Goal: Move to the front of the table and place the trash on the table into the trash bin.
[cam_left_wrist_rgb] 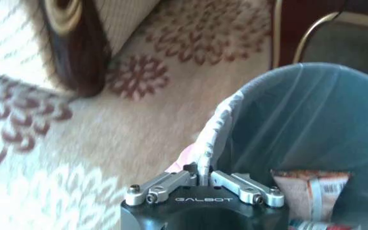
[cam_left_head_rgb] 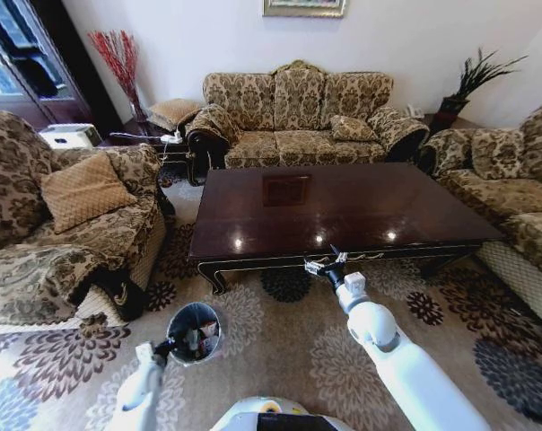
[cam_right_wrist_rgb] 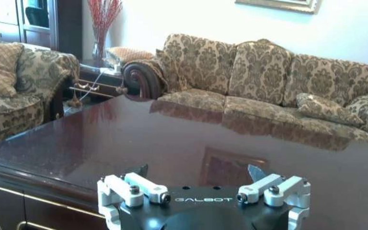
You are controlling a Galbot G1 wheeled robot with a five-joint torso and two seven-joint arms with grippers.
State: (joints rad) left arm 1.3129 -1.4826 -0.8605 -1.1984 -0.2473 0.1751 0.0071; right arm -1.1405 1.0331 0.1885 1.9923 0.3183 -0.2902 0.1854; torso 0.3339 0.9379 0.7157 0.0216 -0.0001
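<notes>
Trash bin rim pinched in left hand — right hand wide at table edge

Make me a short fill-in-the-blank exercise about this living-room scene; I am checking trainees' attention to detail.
1. The left end effector is shut on the ____ of the trash bin.
2. The open right end effector hovers at the near edge of the ____.
3. Inside the bin lies a crumpled ____.
4. The bin stands on the ____.

Missing words: rim; table; wrapper; carpet
</notes>
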